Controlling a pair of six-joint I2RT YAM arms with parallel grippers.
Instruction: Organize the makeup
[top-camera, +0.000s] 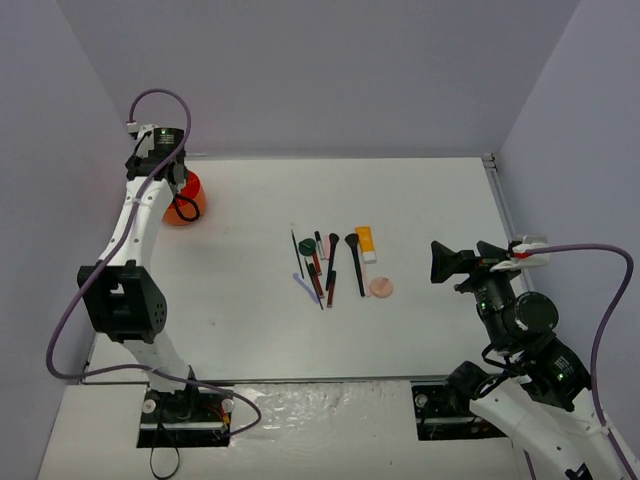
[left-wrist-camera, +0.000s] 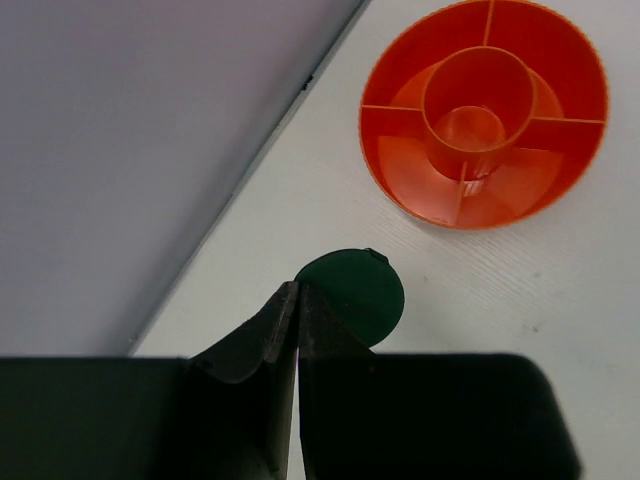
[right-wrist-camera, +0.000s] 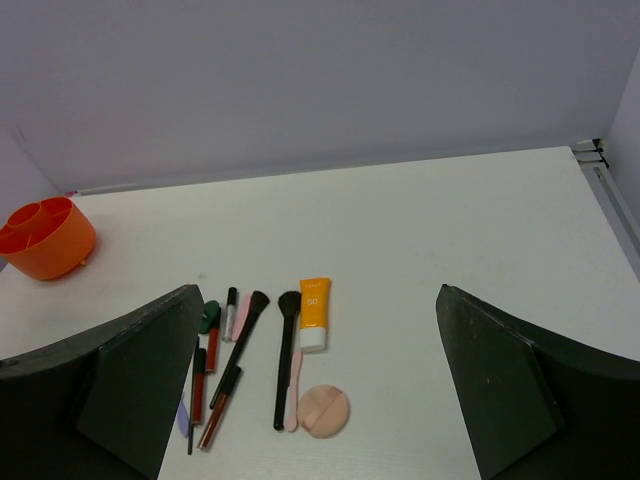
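Nearest me, the right gripper (top-camera: 447, 262) hung over the right side of the white table (top-camera: 240, 300) with its jaws spread wide, holding nothing. On its wrist camera, the left finger (right-wrist-camera: 140, 390) covered the far end of the lilac stick (top-camera: 305, 288).

The makeup lay past it in a loose row at mid-table. The pink round compact (right-wrist-camera: 324, 412) was closest to me. A pink pencil (right-wrist-camera: 296, 388) lay just beside one black brush (right-wrist-camera: 284, 350), and a second brush (right-wrist-camera: 245, 335) slanted to its left. The orange-white tube (right-wrist-camera: 314, 312) was at the right end and a dark green round piece (top-camera: 306, 246) towards the left.

Far off at the back left, the left gripper (left-wrist-camera: 297, 292) had its jaws pressed together. A dark green compact (left-wrist-camera: 355, 295) showed face-on just beyond its tips. I could not tell whether the two were touching. The orange holder (left-wrist-camera: 395, 170) stood just past the compact, near the back wall (top-camera: 320, 70). From above, the left arm (top-camera: 140, 215) and a black cable loop (top-camera: 184, 210) hid part of the holder.

The only writing I could read was "50" on the tube.
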